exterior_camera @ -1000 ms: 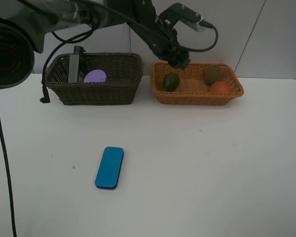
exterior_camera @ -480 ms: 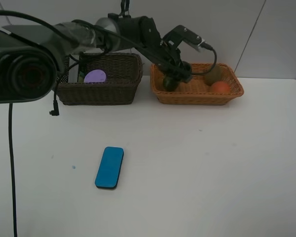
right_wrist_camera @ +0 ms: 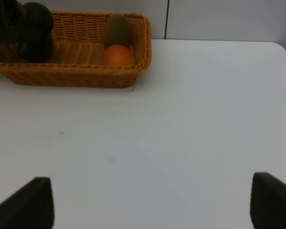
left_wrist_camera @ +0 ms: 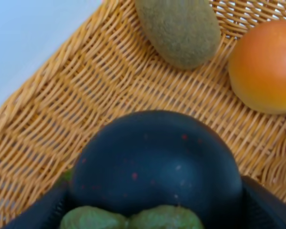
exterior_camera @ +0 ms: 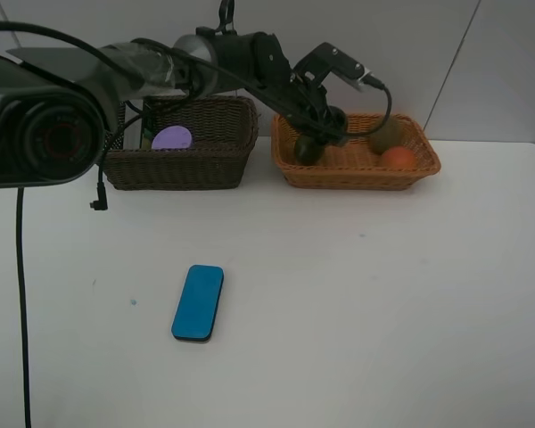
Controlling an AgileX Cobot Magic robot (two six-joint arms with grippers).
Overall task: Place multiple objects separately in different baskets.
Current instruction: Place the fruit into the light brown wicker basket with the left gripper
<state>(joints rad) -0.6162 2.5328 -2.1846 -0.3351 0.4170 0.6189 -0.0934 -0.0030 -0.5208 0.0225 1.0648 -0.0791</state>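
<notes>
Mangosteen (left_wrist_camera: 157,167) sat clamped in the left gripper (exterior_camera: 325,125) over the orange basket (exterior_camera: 357,169), beside kiwi (left_wrist_camera: 181,28) and peach (left_wrist_camera: 264,67); right gripper (right_wrist_camera: 148,205) hung wide apart over the table (exterior_camera: 383,312).

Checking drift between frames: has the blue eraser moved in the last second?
No. The eraser lies at the same spot and angle on the table, same offset from the dark basket behind it.

White table (exterior_camera: 383,294): baskets (exterior_camera: 355,159), blue eraser (exterior_camera: 198,302)
</notes>
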